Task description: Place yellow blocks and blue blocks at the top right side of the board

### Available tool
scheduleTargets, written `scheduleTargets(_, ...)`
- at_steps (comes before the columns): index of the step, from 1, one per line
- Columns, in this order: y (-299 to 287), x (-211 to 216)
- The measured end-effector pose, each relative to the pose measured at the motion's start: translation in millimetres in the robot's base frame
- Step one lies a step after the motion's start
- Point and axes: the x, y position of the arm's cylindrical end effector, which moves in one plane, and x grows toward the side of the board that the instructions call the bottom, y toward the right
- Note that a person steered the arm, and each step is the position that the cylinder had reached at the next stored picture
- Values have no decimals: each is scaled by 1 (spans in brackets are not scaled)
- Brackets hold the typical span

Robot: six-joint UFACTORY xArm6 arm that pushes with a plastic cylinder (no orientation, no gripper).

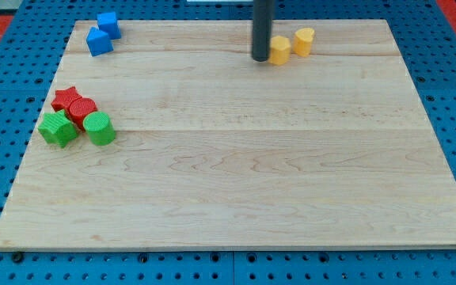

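Two yellow blocks sit near the view's top, right of centre: one yellow block touches my tip on its left side, and a second yellow block stands just to its upper right, close to or touching it. Two blue blocks sit together at the top left corner of the wooden board, far left of my tip.
At the board's left side is a cluster: a red star block, a red block, a green star block and a green cylinder. Blue pegboard surrounds the board.
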Motion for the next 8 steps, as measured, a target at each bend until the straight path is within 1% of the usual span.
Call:
scheduleTargets(1, -32, 4)
scheduleTargets(2, -161, 8)
scheduleTargets(3, -276, 8)
scheduleTargets(4, -346, 6)
scheduleTargets(5, -378, -31)
scheduleTargets(6, -372, -54)
scheduleTargets(7, -345, -92)
scheduleTargets(8, -337, -95)
